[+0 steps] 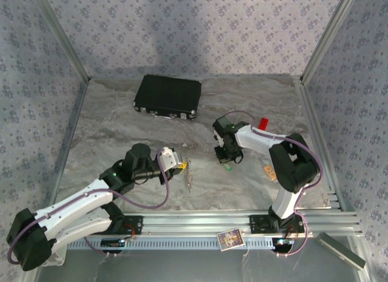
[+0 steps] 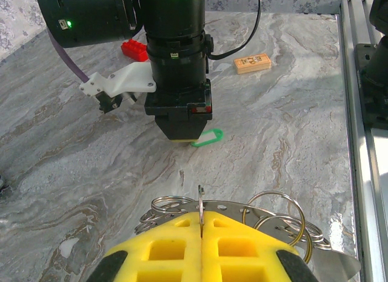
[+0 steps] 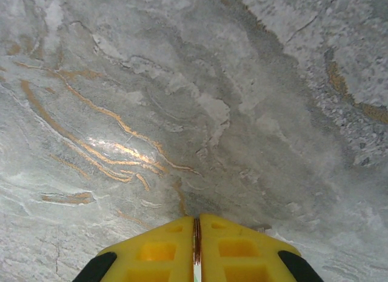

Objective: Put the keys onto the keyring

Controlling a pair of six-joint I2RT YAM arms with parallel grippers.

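My left gripper (image 1: 179, 166) (image 2: 200, 216) is shut on one thin ring of the keyring (image 2: 233, 207), a silver bar with holes and several split rings, which hangs well above the table (image 1: 190, 174). A little to its right, my right gripper (image 1: 229, 161) (image 2: 183, 136) points straight down at the table. Its yellow fingers (image 3: 196, 220) are pressed together on a thin metal edge. A green key (image 2: 208, 137) (image 1: 228, 168) sticks out from under those fingertips, lying flat on the marble top.
A black case (image 1: 168, 96) lies at the back. A red block (image 1: 263, 122) (image 2: 134, 50) sits behind the right gripper, and a small tan printed block (image 1: 270, 171) (image 2: 252, 62) beside the right arm. An aluminium rail (image 1: 200, 224) runs along the near edge.
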